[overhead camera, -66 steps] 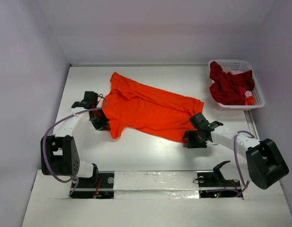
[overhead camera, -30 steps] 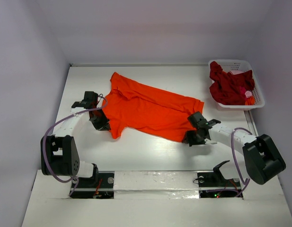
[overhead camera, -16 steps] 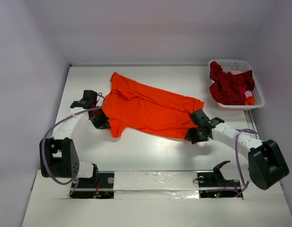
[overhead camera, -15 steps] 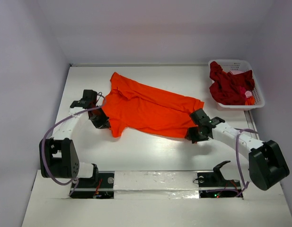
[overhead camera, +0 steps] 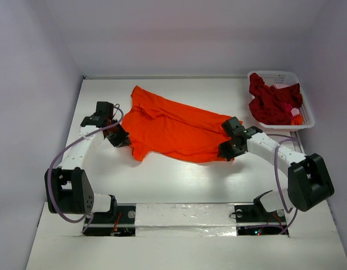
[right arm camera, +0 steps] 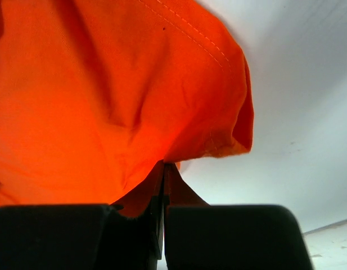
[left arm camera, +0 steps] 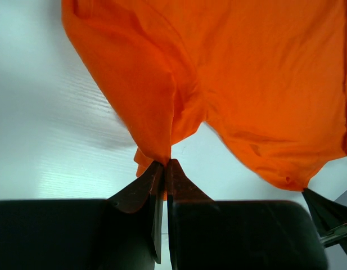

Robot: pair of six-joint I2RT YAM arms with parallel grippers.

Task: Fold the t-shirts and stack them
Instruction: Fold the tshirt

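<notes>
1. Firstly, table (overhead camera: 173, 183): a white strip lies between the arm bases and the cloth, likely the landing place for a fold.
2. Left gripper (left arm camera: 163, 164): the jaws are pinched tight on a bunched pleat at the near-left edge of the orange shirt (overhead camera: 173, 126). Risk: the bite sits at the very tips, so a sharp pull may slip the cloth free.
3. Right gripper (right arm camera: 163, 166): the jaws are closed on the stitched near-right corner, with cloth draping over the tips and lifted off the table. Risk: the bite is equally narrow, so the hem could slide out.
4. Orange shirt: it lies slantwise mid-table, with its near edge raised at both pinches and its far part flat and rumpled. Risks:
   - Uneven travel of the two arms would skew or twist the fold.
   - Dragging low would bunch the far part.
   - A pinch on one layer only would leave the under layer behind.
5. Basket (overhead camera: 306, 120): it sits at the far right, close beside the orange shirt, and holds the dark red shirt (overhead camera: 269, 101), crumpled and unfolded. Risk: a wide swing of the right arm could knock it.
</notes>
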